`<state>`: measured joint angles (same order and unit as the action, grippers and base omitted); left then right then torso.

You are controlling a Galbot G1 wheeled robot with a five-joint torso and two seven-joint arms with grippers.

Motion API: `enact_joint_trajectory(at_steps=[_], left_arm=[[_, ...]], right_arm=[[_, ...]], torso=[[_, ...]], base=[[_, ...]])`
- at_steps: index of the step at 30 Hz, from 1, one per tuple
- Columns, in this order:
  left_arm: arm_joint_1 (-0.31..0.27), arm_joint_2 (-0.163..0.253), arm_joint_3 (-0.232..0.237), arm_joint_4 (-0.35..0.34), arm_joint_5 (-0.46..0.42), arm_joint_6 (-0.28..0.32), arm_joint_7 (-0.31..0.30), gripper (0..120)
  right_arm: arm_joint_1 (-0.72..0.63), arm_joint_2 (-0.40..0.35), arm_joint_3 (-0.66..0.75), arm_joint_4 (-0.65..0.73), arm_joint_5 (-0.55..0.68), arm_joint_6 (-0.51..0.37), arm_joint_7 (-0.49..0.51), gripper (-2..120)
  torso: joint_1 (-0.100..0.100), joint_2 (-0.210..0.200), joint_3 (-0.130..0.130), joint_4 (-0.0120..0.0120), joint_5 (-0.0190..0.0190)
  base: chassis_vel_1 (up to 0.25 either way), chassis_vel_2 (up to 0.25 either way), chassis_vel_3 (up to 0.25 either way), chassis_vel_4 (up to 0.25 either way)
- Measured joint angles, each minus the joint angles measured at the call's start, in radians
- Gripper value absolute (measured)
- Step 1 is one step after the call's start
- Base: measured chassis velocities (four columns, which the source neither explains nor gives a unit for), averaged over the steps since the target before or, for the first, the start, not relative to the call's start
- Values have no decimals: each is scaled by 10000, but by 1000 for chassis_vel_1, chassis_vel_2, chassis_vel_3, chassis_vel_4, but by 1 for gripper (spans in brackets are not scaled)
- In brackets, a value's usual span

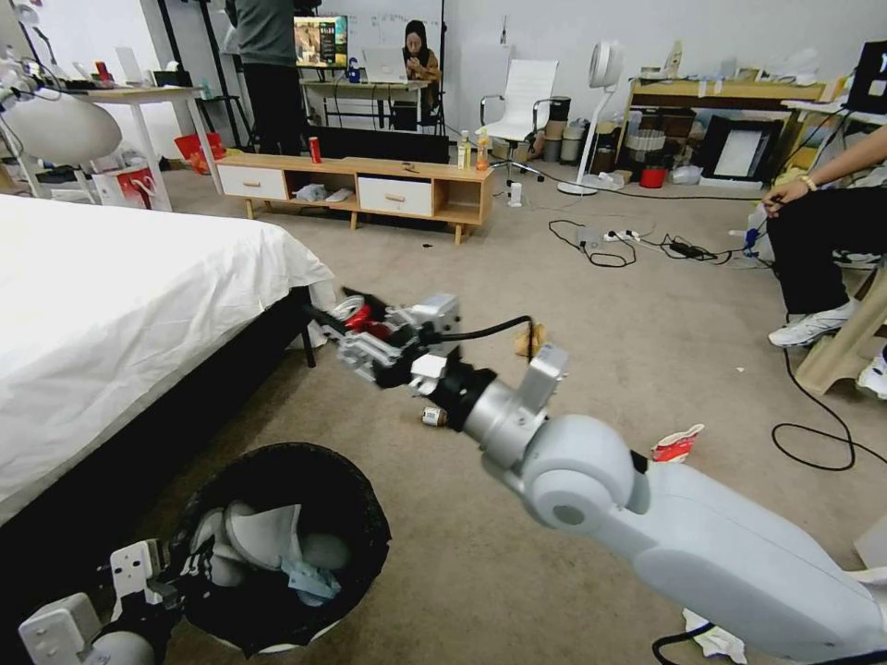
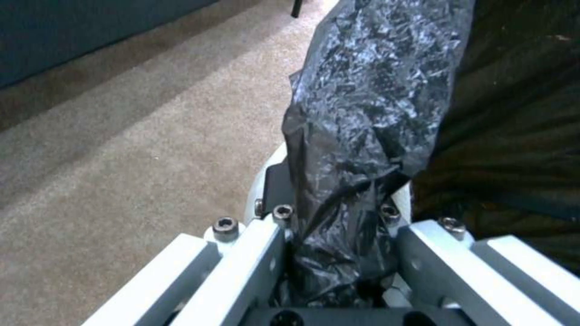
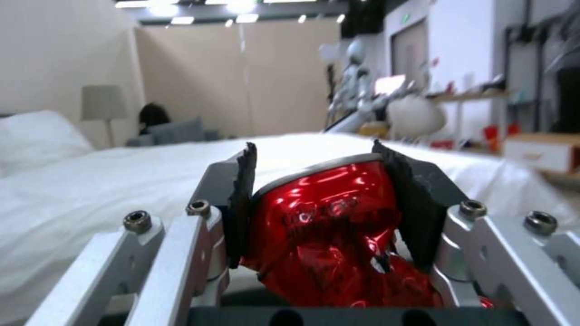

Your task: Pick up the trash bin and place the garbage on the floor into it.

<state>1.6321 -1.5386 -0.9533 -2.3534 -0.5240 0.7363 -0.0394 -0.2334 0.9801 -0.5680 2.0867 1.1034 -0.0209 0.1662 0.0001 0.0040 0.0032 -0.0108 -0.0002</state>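
The trash bin (image 1: 277,545), lined with a black bag, is at the lower left beside the bed, with white cups or bowls and a light-blue wrapper inside. My left gripper (image 1: 176,577) is shut on its rim; the black bag (image 2: 362,136) is pinched in my left gripper (image 2: 338,213). My right gripper (image 1: 356,328) is raised above the floor (image 1: 601,305) near the bed corner, beyond the bin, shut on a crushed red can (image 3: 329,226). Garbage on the carpet: a red-white carton (image 1: 676,445), a tan paper bag (image 1: 529,340), a small bottle (image 1: 432,417), a white tissue (image 1: 716,637).
The white bed (image 1: 111,305) runs along the left. A low wooden cabinet (image 1: 370,189) stands at the back. Black cables (image 1: 813,434) trail on the right, by a seated person's legs (image 1: 818,249) and a wooden stool leg (image 1: 845,342).
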Motion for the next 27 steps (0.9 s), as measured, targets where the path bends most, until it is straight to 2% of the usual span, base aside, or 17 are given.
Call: enact_joint_trajectory(at_steps=[12, 27], left_arm=[[-74, 4, -9, -48, -63, 0, -7, 7], [-99, -6, -81, -112, -167, -6, -35, 7]], right_arm=[[364, 1052, -2125, -722, 64, 51, 436, 47], [60, 1533, -2874, -1361, -330, 118, 493, 47]], torso=[[-1, 0, 0, 1, 0], [0, 0, 0, -1, 1]], base=[[0, 0, 0, 0], [0, 0, 0, 0]])
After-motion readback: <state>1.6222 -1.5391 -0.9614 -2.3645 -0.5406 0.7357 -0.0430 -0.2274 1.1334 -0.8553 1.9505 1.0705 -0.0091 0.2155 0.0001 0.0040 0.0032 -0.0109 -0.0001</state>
